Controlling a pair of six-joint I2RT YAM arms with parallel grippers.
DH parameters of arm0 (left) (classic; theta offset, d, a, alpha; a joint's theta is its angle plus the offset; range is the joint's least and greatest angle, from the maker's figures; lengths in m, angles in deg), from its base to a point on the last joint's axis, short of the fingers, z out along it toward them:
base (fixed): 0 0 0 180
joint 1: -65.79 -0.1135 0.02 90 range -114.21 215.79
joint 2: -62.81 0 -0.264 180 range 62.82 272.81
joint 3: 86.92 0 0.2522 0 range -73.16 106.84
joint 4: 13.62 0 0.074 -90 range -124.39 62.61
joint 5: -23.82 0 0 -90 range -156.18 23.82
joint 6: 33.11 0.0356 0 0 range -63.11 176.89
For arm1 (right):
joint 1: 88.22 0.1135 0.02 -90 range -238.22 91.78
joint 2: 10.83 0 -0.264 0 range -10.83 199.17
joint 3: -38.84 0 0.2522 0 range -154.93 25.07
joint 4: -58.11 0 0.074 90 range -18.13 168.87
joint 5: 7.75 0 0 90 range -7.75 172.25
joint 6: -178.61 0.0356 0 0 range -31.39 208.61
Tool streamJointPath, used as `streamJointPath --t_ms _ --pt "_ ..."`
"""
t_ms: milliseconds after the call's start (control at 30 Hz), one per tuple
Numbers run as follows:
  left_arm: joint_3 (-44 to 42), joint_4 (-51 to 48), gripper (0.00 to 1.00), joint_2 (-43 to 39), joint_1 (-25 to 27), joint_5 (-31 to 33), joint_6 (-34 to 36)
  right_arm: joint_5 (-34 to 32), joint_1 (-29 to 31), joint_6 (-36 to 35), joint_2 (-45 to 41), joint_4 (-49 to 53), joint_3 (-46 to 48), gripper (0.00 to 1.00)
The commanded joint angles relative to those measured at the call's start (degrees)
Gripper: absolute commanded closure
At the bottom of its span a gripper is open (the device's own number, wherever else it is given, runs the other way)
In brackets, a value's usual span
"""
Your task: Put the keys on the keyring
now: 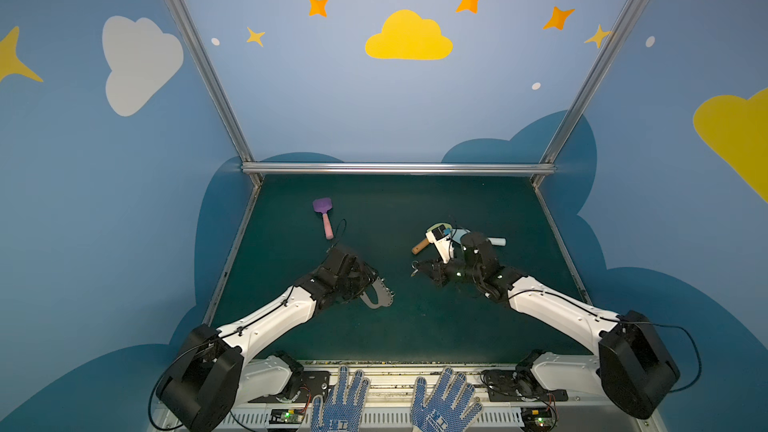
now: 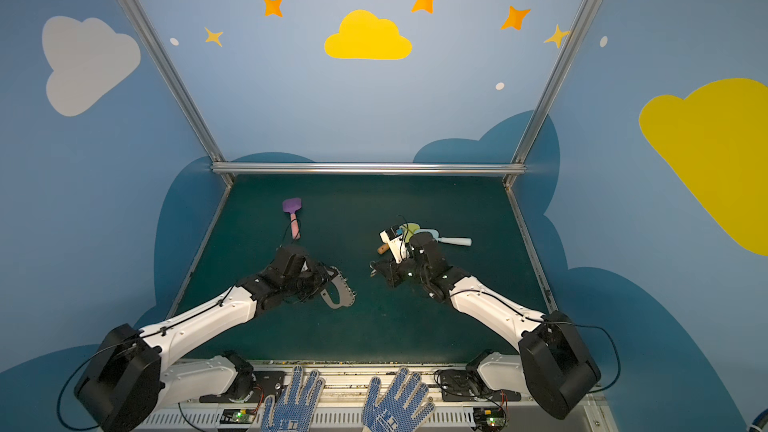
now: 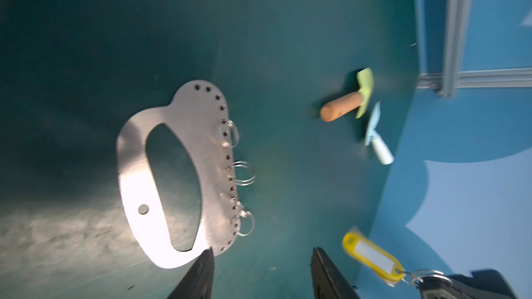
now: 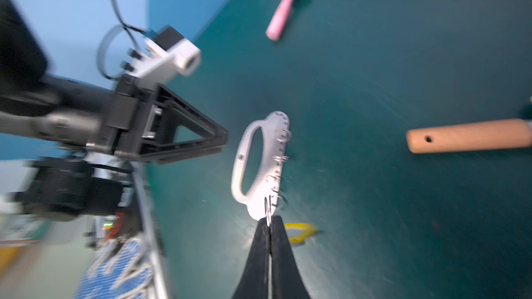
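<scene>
**Colours on the mat**

The felt table mat (image 3: 86, 53) is plain dark teal-green. Beside the black left pincer (image 3: 262, 254), the flat oval metal plate (image 3: 135, 185) is brushed silver-grey. At the tip of the black right pincer (image 4: 270, 221), the silver-ringed key bunch (image 3: 371, 255) has a yellow tag with a white label.

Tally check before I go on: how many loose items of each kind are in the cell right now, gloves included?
Toy tools: 3, the purple tool, the yellow-green tool, the pale blue tool
Keyring: 1
Keys, one bunch: 1
Gloves: 2
Total: 7
</scene>
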Motion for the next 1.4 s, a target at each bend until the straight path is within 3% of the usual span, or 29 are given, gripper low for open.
streamJointPath --t_ms 0,133,333,533,733,1100,1267,1367 --pt "-0.4 6.9 0.47 -1.0 -0.9 -5.3 0.9 20.9 -3.1 7.9 0.4 -7.7 0.9 1.00" --pt "-0.5 14.5 0.49 -1.5 -1.2 -10.7 1.2 32.4 -6.4 15.1 3.4 -17.5 0.9 1.00" --pt "-0.2 22.4 0.56 -2.6 -1.2 -15.9 1.6 36.9 -6.8 16.1 3.8 -19.8 0.7 1.00" --pt "0.0 28.4 0.65 -3.4 -1.2 -20.0 2.5 39.0 -7.0 16.1 2.7 -20.5 0.5 1.00" --pt "1.5 30.7 0.66 -3.4 -1.7 -22.9 3.8 40.4 -8.1 16.8 3.1 -22.2 0.5 1.00" --pt "7.8 34.0 0.71 2.3 -3.1 -31.9 3.8 47.2 -10.0 24.1 7.6 -31.2 -3.0 1.00" --pt "9.2 34.9 0.74 3.3 -3.1 -34.9 3.5 47.0 -10.2 22.7 7.2 -31.2 -3.1 1.00" --pt "9.2 34.8 0.73 3.4 -3.1 -36.7 3.7 44.7 -10.2 17.5 6.2 -26.5 -3.5 1.00"
